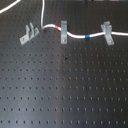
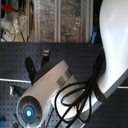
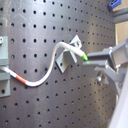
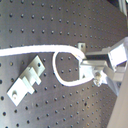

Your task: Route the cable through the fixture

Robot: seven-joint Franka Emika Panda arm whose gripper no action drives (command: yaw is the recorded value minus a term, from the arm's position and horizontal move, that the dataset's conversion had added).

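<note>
Gripper (image 4: pixel 86 64): jaws clenched on the cable's end in both wrist views.
Cable (image 1: pixel 75 35): ran through two clips, looping beside the fixture (image 1: pixel 28 34).
Fixture: empty, on the board (image 1: pixel 65 90).

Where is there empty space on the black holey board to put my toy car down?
The board is bare across everything nearer the camera than the row of clips in the first exterior view. The far strip is crowded: the fixture, the middle clip, the right clip, and the cable strung through the latter two.
</note>
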